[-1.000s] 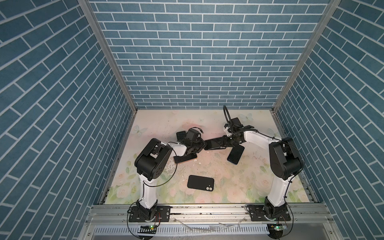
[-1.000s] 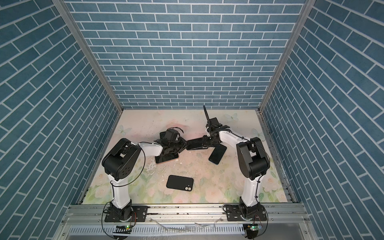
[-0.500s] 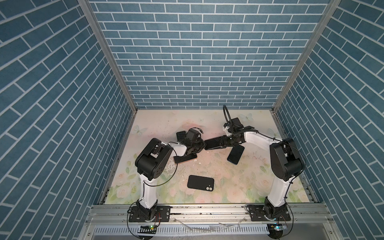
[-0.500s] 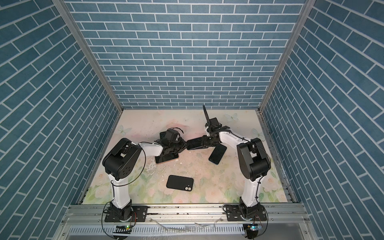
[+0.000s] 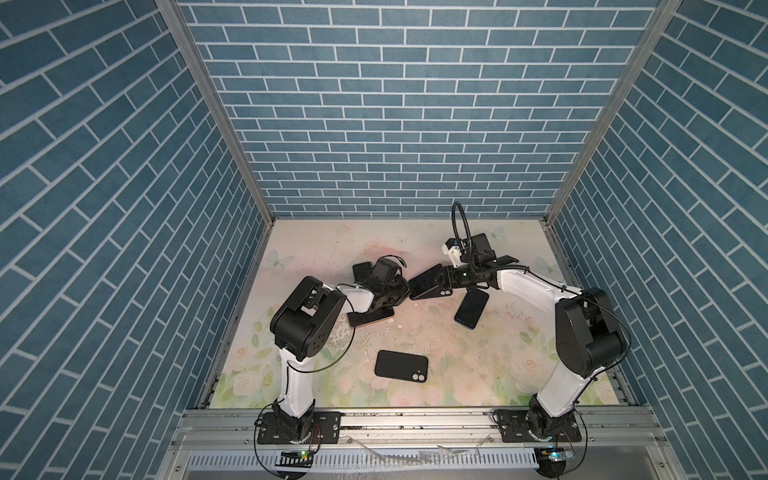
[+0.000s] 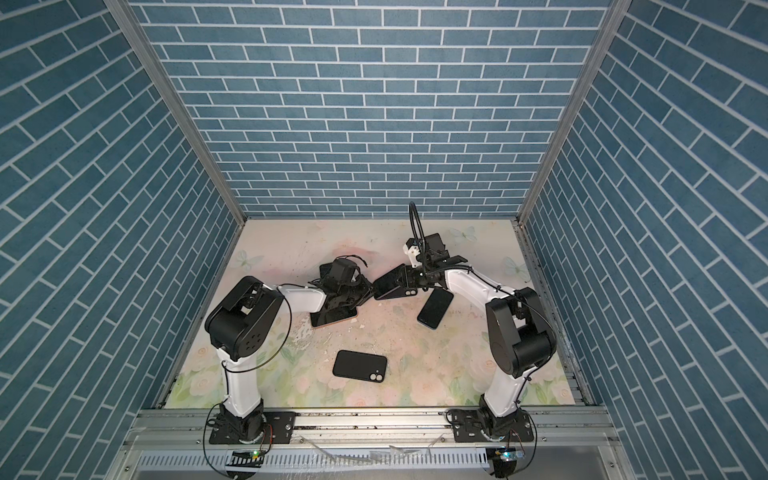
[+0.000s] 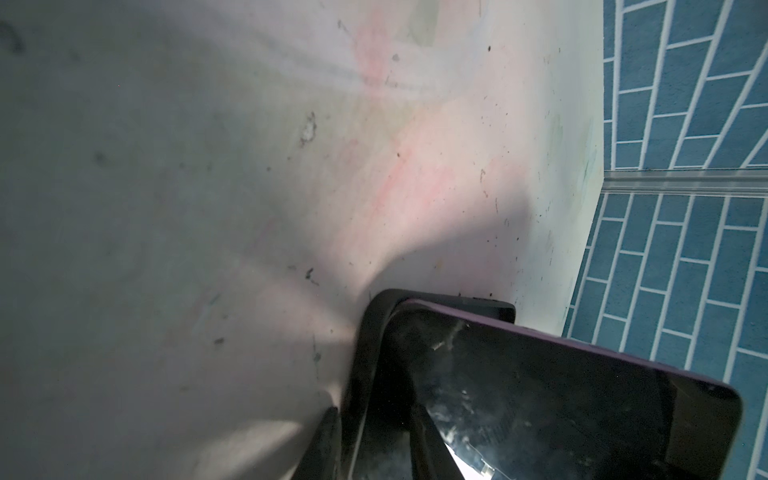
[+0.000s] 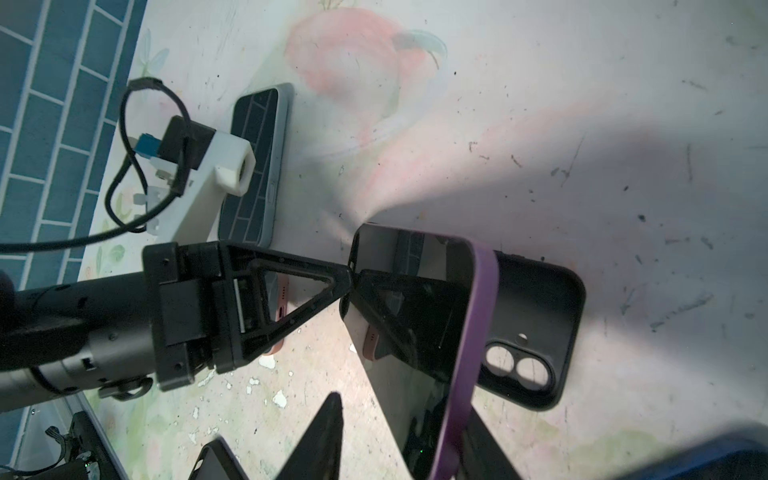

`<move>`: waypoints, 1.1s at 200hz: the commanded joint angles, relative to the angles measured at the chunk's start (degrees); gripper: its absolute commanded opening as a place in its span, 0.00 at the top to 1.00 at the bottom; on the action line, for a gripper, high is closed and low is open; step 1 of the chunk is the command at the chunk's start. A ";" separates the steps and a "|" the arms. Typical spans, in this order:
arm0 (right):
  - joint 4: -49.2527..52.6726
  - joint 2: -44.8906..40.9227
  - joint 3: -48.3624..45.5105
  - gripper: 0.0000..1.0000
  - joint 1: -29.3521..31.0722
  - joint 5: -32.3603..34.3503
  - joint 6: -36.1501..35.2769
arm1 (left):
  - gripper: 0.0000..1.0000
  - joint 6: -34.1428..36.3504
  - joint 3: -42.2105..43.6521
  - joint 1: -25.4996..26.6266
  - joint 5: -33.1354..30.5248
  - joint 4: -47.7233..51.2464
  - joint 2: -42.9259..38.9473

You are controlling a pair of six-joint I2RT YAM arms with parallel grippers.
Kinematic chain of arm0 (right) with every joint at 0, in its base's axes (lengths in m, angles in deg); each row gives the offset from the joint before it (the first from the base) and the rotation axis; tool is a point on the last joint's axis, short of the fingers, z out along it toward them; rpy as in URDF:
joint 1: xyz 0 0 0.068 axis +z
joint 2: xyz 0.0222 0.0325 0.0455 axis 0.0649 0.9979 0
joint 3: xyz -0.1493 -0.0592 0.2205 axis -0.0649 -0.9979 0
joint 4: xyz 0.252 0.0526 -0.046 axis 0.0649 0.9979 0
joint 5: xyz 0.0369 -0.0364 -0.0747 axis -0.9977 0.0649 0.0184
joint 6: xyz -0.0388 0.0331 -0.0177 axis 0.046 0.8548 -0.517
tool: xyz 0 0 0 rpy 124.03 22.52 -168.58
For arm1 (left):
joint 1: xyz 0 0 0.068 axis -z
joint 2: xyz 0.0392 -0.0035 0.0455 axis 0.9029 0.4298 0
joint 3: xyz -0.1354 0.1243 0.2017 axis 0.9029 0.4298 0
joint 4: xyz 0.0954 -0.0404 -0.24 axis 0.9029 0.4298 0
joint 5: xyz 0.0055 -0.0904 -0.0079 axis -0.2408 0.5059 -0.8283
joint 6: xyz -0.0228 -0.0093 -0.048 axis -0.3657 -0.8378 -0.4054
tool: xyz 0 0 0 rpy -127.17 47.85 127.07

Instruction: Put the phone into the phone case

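1. Both arms meet over the floral tabletop (image 5: 478,365). Raised between them is a purple-edged phone with a glossy black screen (image 8: 415,332), half seated in a matte black phone case with a twin camera cutout (image 8: 536,299).
2. Your left gripper (image 7: 378,444) is clenched on one corner of the pair, with one finger on the glass and the other against the back of the case.
3. Your right gripper (image 5: 430,286) straddles only the phone at the other end. You cannot tell whether its jaws bear on it.
4. The step in hand looks like seating the phone. One short end is tucked into the case, while the purple edge on the cutout side stands proud.
5. Your next move is probably to press the raised edge down into the rim while the corner is gripped. Squeeze evenly, or the tucked end may spring free.
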 commanded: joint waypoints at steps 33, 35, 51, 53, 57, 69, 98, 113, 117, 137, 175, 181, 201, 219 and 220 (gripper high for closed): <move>2.77 1.79 0.92 0.62 0.14 2.27 -1.49 | 0.68 0.42 0.64 0.40 0.10 2.98 1.29; 2.96 1.92 0.96 0.62 0.13 2.40 -1.49 | 0.68 0.42 0.62 0.37 0.11 2.94 1.33; 4.54 2.98 1.71 0.63 0.13 3.77 -0.99 | 0.68 0.42 0.38 0.36 0.18 2.90 1.63; 4.68 3.18 1.86 0.63 0.13 3.92 -0.90 | 0.68 0.42 0.36 0.36 0.19 2.97 1.70; 5.10 3.59 2.07 0.63 0.08 4.19 -0.75 | 0.68 0.42 0.36 0.38 0.19 2.95 1.77; 6.81 4.92 3.02 0.62 -0.01 4.90 -0.52 | 0.68 0.42 0.18 0.36 0.27 2.91 1.88; 10.76 8.36 5.52 0.57 -0.04 6.77 -0.52 | 0.68 0.42 0.09 0.31 0.10 2.87 2.08; 10.98 8.76 5.69 0.54 -0.06 7.15 -0.46 | 0.68 0.51 0.00 0.36 0.17 2.94 2.17; 10.84 8.78 5.69 0.53 -0.05 7.36 -0.52 | 0.68 0.51 0.00 0.30 0.19 2.95 2.17; 11.25 8.76 6.00 0.48 -0.04 8.87 -0.56 | 0.66 0.59 0.00 0.32 0.09 2.84 2.10; 12.83 8.38 7.81 0.36 -0.04 11.59 -1.90 | 0.58 3.12 -0.69 0.27 -1.83 5.68 0.58; 12.76 8.09 8.03 0.35 -0.04 11.84 -2.21 | 0.57 3.74 -0.86 0.31 -2.31 6.37 0.20; 13.11 6.89 8.60 0.31 -0.04 13.57 -3.18 | 0.56 6.22 -1.62 0.10 -3.87 8.84 -1.14; 13.12 5.92 9.04 0.30 -0.13 15.64 -4.12 | 0.56 8.61 -2.27 0.03 -5.15 10.86 -2.28; 13.12 5.89 9.05 0.30 -0.13 15.71 -4.17 | 0.56 8.73 -2.27 0.02 -5.29 11.01 -2.34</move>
